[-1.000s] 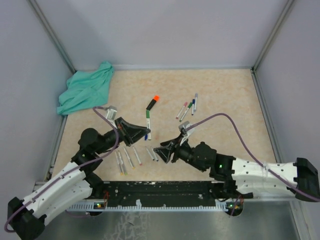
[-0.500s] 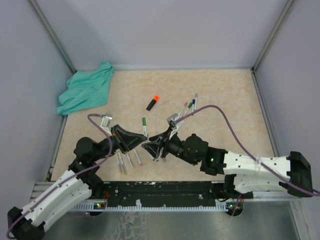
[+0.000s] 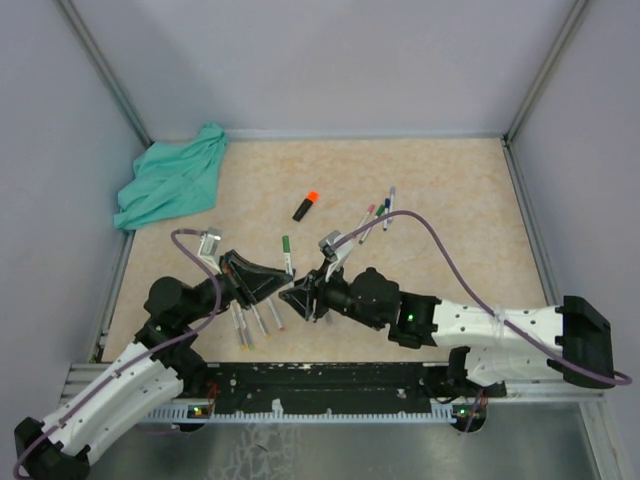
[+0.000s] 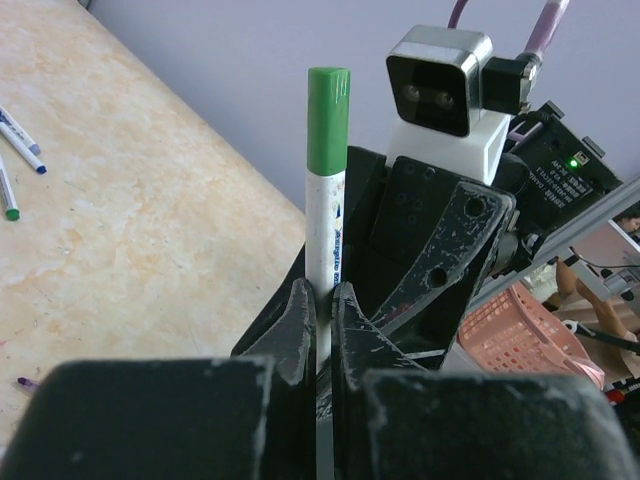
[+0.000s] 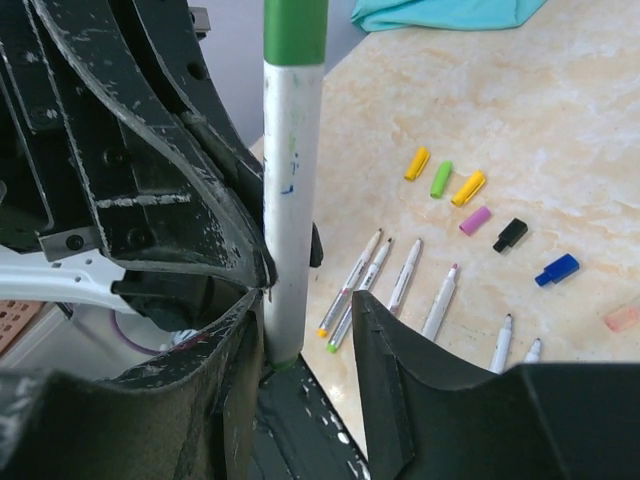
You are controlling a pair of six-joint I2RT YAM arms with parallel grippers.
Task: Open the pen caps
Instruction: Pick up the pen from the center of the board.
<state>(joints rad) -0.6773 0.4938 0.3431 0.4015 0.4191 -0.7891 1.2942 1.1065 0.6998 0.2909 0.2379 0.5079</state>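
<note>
**A:** What do the left fingers (image 4: pixel 298 320) have?

**B:** They are clamped on the pen (image 4: pixel 324 240), low on its barrel. It stands about upright. Its green cap (image 4: pixel 327 120) sits on top, well above them.

**A:** And the right fingers (image 5: pixel 395 400)?

**B:** Partway apart, astride the same barrel just beside the left pair, and holding nothing. One pad looks to touch the barrel and the other stands off it.

**A:** So they are too low for the cap?

**B:** I judge so. They should close here, on the low end of the barrel. Then they should hold firm while the left pair opens, goes to the cap and pulls straight along the pen. A sideways tug would likely lever the pen out of the grip.

**A:** What lies beyond?

**B:** On the desk (image 5: pixel 560 120), past the right fingers, loose caps (image 5: pixel 417 163) lie beside open pens (image 5: pixel 404 277). Farther off, a few capped pens (image 3: pixel 375 215) wait.
</note>
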